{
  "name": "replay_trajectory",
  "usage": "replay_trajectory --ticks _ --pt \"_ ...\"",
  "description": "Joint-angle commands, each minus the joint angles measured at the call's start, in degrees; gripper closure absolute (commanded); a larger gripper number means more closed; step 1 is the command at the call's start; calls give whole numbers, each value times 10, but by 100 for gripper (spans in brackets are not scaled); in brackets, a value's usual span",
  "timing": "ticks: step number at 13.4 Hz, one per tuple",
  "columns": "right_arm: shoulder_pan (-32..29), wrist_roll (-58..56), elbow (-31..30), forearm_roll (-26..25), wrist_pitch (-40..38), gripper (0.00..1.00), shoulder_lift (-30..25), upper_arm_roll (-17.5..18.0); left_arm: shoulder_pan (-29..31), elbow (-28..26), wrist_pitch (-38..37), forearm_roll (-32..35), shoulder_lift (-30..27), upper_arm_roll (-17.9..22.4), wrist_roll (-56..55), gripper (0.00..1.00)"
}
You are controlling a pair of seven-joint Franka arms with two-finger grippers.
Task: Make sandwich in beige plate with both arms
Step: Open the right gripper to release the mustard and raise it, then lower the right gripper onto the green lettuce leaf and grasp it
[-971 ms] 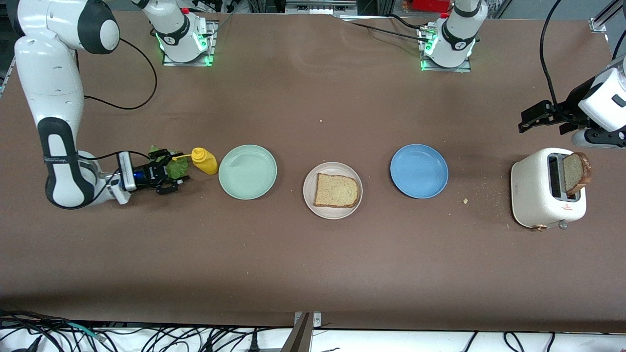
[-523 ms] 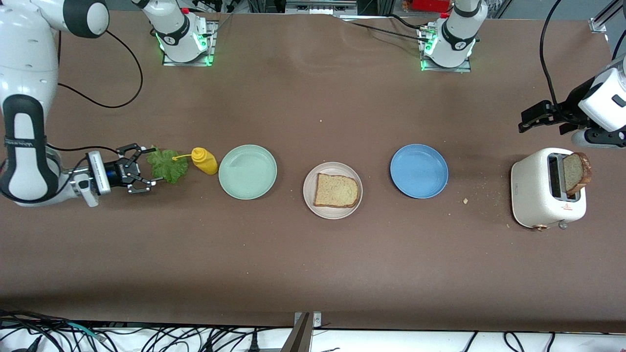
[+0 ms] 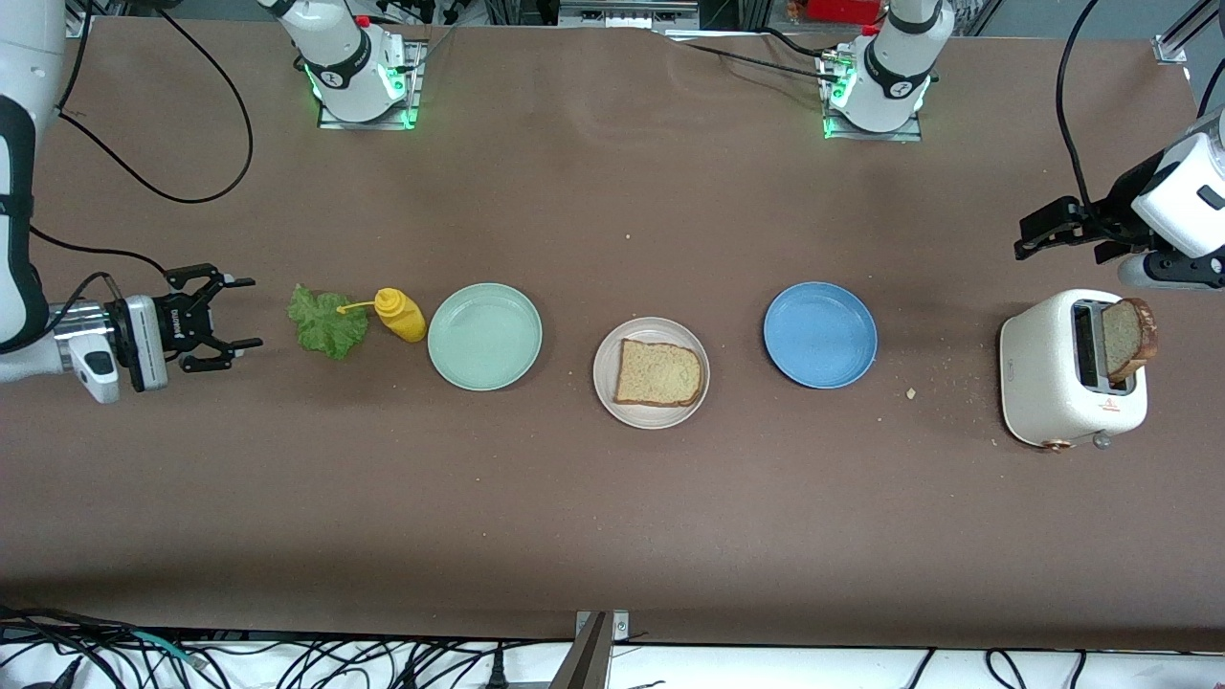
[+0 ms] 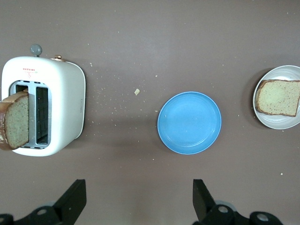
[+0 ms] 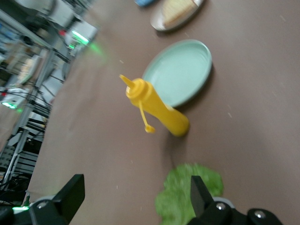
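One bread slice [image 3: 658, 372] on beige plate [image 3: 605, 388]. Lettuce [image 3: 327, 322] on surface beside mustard bottle [image 3: 399, 314]; second slice [image 3: 1127, 338] in toaster [image 3: 1053, 383]. Right gripper [image 3: 228, 319] wide, empty, near lettuce. Left gripper [image 3: 1038, 233] wide, waiting over surface by toaster.

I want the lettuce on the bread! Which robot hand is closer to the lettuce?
The right hand, open, is just beside the lettuce leaf at the right arm's end of the table. The left hand waits open above the toaster at the left arm's end.

a robotics lab; bolted arm bases [image 3: 359, 72], loose cables [image 3: 287, 660], brown-covered table [image 3: 612, 507].
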Motion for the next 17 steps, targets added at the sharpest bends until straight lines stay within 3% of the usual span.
replay_trajectory --ticks 1,5,9,14,17 --pt "21 96 -17 -49 38 0 -27 -2 -3 -10 8 20 -7 -3 -9 0" --pt "57 217 -61 -141 102 0 -83 -2 -3 -10 8 20 -7 -3 -9 0" --pt "88 343 -206 -248 236 0 -179 1 -3 -10 8 20 -7 -3 -9 0" --pt "115 439 -363 -254 465 0 -186 7 -3 -10 8 20 -7 -3 -9 0" --pt "136 453 -384 -249 533 0 -163 14 -3 -10 8 20 -7 -3 -9 0"
